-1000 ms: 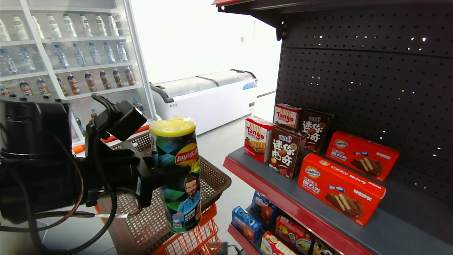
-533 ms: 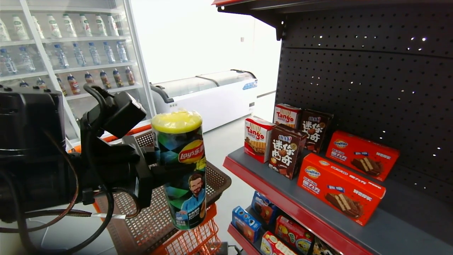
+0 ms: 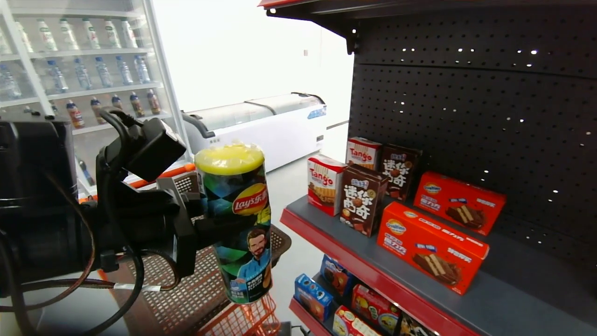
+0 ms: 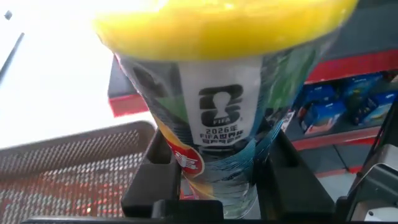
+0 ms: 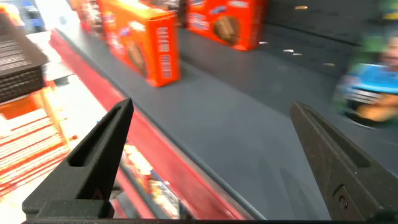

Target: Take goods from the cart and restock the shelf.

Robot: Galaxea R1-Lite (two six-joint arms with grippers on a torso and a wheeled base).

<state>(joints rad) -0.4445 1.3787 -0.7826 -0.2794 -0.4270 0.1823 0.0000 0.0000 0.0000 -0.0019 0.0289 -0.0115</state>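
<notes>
Shop aisle, shelf [image 3: 489,298] at right, cart [image 3: 186,289] low left: left hand [image 3: 219,228] clenched on upright can [image 3: 238,186] above cart, short of shelf; right hand [image 5: 217,162] spread empty over shelf; carry step, next likely needs can set on bare board.

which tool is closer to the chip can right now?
Left. The left tool is clamped around the chip can, by the cart basket. The right tool hangs open over the grey shelf, away from the can.
</notes>
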